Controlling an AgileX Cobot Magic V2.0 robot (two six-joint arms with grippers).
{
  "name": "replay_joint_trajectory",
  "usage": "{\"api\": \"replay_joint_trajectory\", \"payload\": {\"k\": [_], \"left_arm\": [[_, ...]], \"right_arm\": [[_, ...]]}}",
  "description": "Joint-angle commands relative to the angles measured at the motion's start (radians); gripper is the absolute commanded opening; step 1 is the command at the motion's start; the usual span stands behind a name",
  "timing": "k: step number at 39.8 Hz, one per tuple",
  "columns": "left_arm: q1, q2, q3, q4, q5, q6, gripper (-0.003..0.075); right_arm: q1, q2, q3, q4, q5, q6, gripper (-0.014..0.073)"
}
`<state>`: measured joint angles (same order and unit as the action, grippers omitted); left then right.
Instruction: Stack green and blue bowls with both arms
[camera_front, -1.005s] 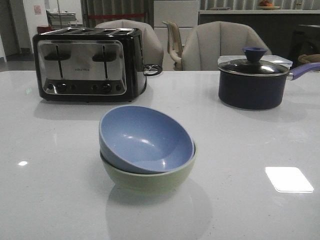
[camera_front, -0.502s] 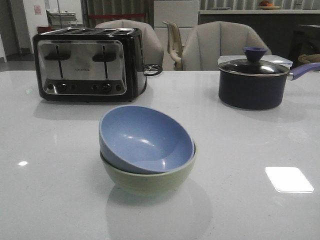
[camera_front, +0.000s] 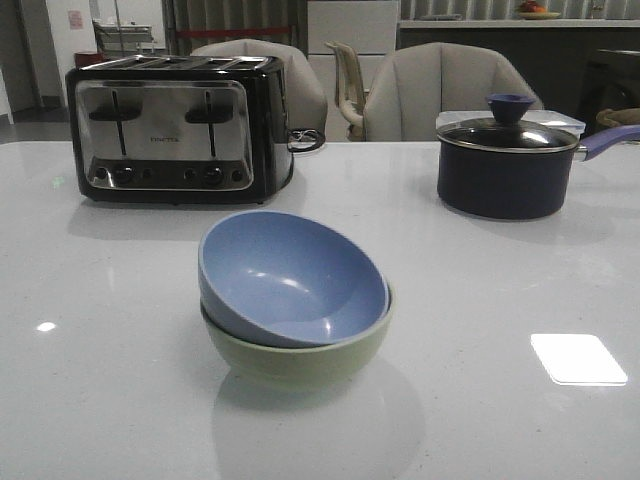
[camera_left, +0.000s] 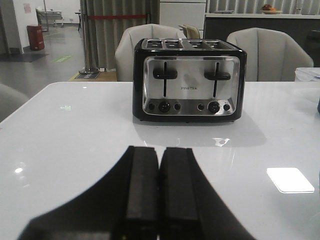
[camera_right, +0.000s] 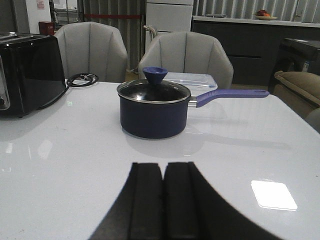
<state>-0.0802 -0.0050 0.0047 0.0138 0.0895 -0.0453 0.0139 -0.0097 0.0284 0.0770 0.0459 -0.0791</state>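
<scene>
Front view first, leftmost: black and steel toaster (camera_front: 178, 128) at the back of the white table (camera_front: 90, 390), well apart from the bowls. Centre, near the front edge: blue bowl (camera_front: 290, 278) nested in the green bowl (camera_front: 300, 352), tilted, its rim riding high on the left and sunk inside the green rim on the right. Stack looks done, though not level. Neither arm visible from the front. Far right at the back: dark lidded pot (camera_front: 508, 165) with its blue knob. Both bowls probably rigid and fairly light, matte walls likely giving decent friction, but chippable if ceramic, so best handled gently. Sensible hold for any levelling: the raised left rim of the blue bowl, one finger inside and one outside the wall; the curved underside offers nothing to pinch. Risk with a careless nudge: blue bowl sliding around in the green one, or the whole stack skating on the glossy top. Left wrist view: left gripper (camera_left: 158, 190) pressed together with nothing between, facing the toaster. Right wrist view: right gripper (camera_right: 164, 200) likewise closed and empty, facing the pot.
</scene>
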Motion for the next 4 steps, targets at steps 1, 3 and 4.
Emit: {"api": "replay_joint_trajectory", "payload": {"k": [1, 3, 4], "left_arm": [[-0.004, -0.020, 0.021, -0.002, -0.089, -0.008, 0.0102], [-0.004, -0.020, 0.021, -0.002, -0.089, -0.008, 0.0102], [-0.004, -0.020, 0.021, -0.002, -0.089, -0.008, 0.0102]], "right_arm": [[-0.005, -0.021, -0.002, -0.009, -0.094, -0.009, 0.0034], [-0.005, -0.021, -0.002, -0.009, -0.094, -0.009, 0.0034], [-0.005, -0.021, -0.002, -0.009, -0.094, -0.009, 0.0034]]}}
